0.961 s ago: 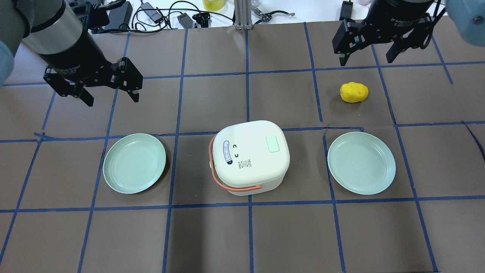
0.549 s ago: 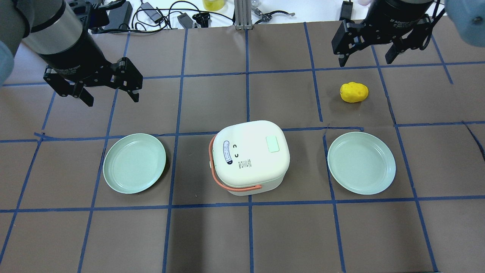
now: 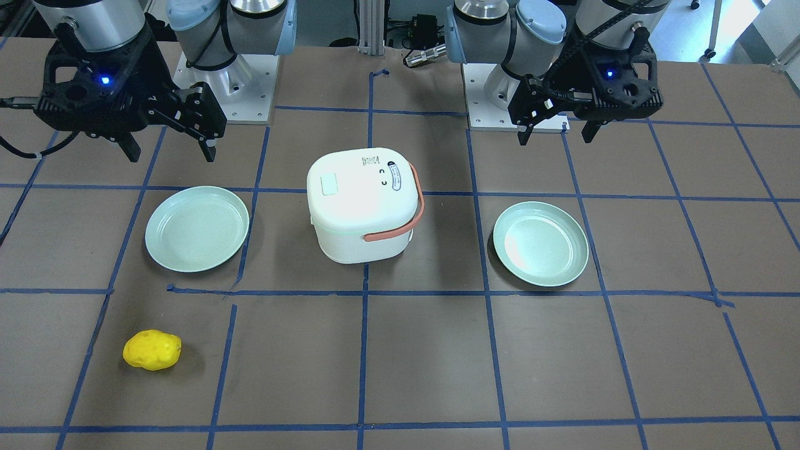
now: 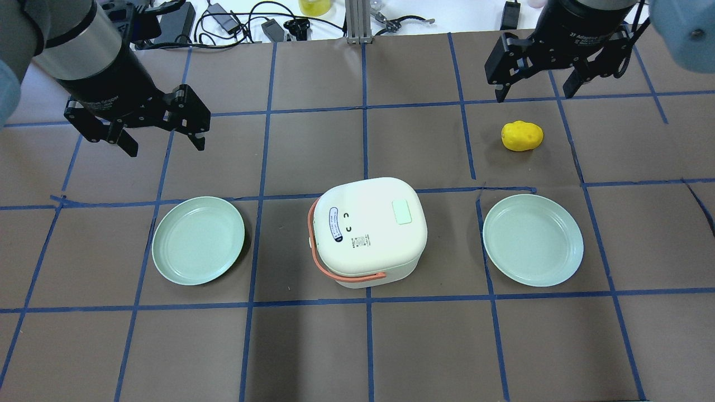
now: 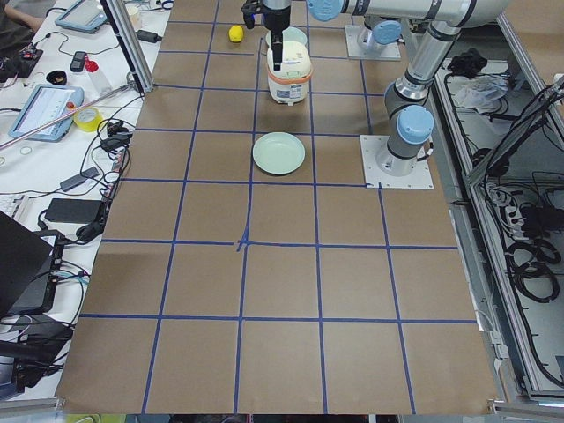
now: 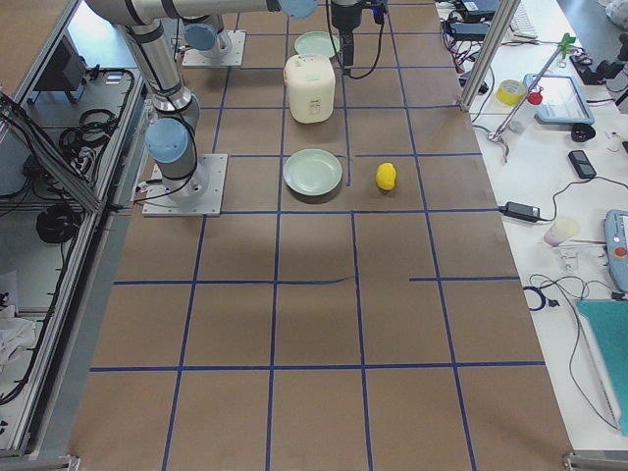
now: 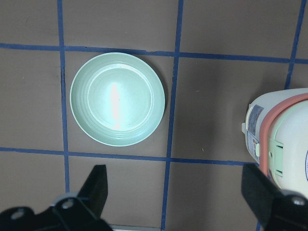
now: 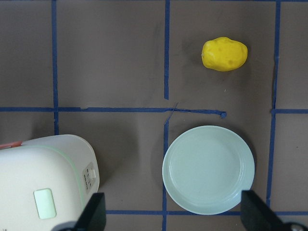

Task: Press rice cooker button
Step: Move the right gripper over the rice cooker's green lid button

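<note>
The rice cooker [image 4: 366,231] is sitting on the bench [image 4: 313,139], roughly midway between the two arms. It is a squat, rounded-square body of smooth cream plastic with a domed lid. A salmon-coloured strap handle [image 4: 314,245] is curving around the side toward the robot's left. The button [image 4: 402,212] is showing as a small pale-green rounded rectangle, set flush into the lid's top on the half toward the robot's right. Nothing is touching it.

The left claw [image 4: 166,146] is hovering above the bench, well apart from the cooker, with its two black fingers spread wide and gripping nothing. The right claw [image 4: 533,95] is hanging over the far part of the bench, near the yellow potato [image 4: 522,135], and its fingers are likewise standing wide apart and empty.

Two round, shallow plates of glossy mint-green plastic are flanking the cooker. The left plate [image 4: 198,240] is lying beside the handle side, and the right plate [image 4: 533,240] beside the button side. Both have raised rims and neither is touching the cooker. The potato is lying beyond the right plate, a lumpy oval with a dimpled, matte skin.

The bench is wearing matte brown paper marked into squares by strips of blue tape [image 4: 364,145].
</note>
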You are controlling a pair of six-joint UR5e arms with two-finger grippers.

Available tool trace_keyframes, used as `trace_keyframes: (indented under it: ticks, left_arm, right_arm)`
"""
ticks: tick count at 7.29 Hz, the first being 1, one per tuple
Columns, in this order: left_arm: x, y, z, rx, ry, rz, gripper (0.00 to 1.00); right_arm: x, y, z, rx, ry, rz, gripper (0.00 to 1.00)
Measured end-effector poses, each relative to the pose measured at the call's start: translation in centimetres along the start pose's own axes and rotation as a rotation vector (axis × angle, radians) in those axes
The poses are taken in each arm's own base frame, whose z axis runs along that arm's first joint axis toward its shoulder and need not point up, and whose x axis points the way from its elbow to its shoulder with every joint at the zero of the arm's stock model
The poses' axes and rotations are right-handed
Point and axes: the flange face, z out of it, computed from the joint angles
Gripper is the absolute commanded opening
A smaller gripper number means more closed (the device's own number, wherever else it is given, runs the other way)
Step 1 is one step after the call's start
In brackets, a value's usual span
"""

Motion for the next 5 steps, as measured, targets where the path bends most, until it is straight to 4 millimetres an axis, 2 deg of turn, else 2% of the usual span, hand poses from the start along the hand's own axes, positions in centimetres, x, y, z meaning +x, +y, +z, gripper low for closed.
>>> trace_keyframes:
  ticks: [1, 3, 4, 5]
  left_arm:
    - [0.0, 0.0, 0.0, 0.0, 0.0, 0.0, 1.0]
    - [0.0, 0.0, 0.0, 0.0, 0.0, 0.0, 1.0]
    - [0.0, 0.0, 0.0, 0.0, 0.0, 0.0, 1.0]
    - [0.0, 0.0, 0.0, 0.0, 0.0, 0.0, 1.0]
  right_arm:
    - [-1.6, 0.6, 1.5, -0.025, -0.008, -0.021, 0.74]
    - [-6.3, 2.1, 4.8, -0.07, -0.011, -0.058, 0.16]
    - [-8.4, 2.7, 6.3, -0.092, -0.008, -0.068, 0.0]
    - [-10.0, 3.3, 7.5, -0.113, -0.005, -0.078, 0.0]
